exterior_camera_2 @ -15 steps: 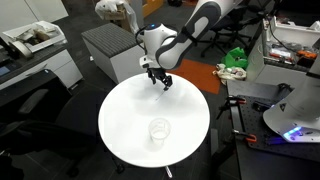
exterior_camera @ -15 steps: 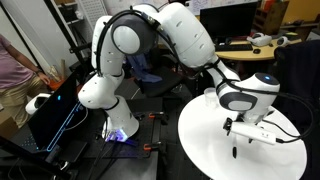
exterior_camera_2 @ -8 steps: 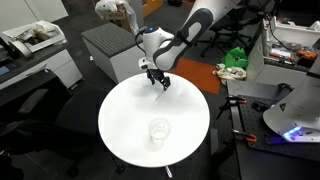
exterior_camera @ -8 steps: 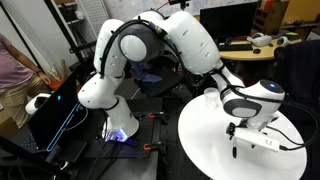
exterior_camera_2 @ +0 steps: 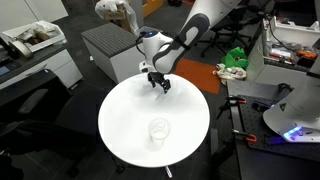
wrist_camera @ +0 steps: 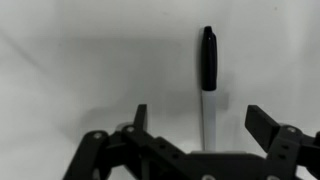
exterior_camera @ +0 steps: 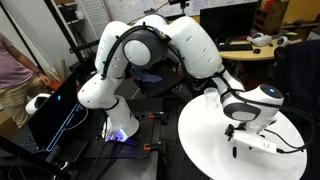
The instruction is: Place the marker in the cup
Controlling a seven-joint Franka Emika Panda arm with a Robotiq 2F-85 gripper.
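Note:
The marker [wrist_camera: 208, 60] has a black cap and a pale body and lies flat on the round white table [exterior_camera_2: 125, 140]. In the wrist view it runs between my two fingers. My gripper [wrist_camera: 203, 122] is open and sits low over the marker, one finger on each side, not touching it. In an exterior view the marker [exterior_camera: 234, 152] shows as a small dark stick just below my gripper [exterior_camera: 236, 133]. The cup [exterior_camera_2: 158, 130], a clear tumbler, stands upright near the table's front, well away from my gripper [exterior_camera_2: 159, 83] at the far edge.
A grey cabinet [exterior_camera_2: 105, 45] stands behind the table. Desks with clutter and a green object [exterior_camera_2: 235, 58] lie to the side. A person [exterior_camera: 12, 70] stands near the robot base, beside a dark case with lit edges [exterior_camera: 55, 110].
The arm's upper links have swung over a little and the wrist has shifted slightly. The gripper stays over the marker, still open. Marker and cup have not moved.

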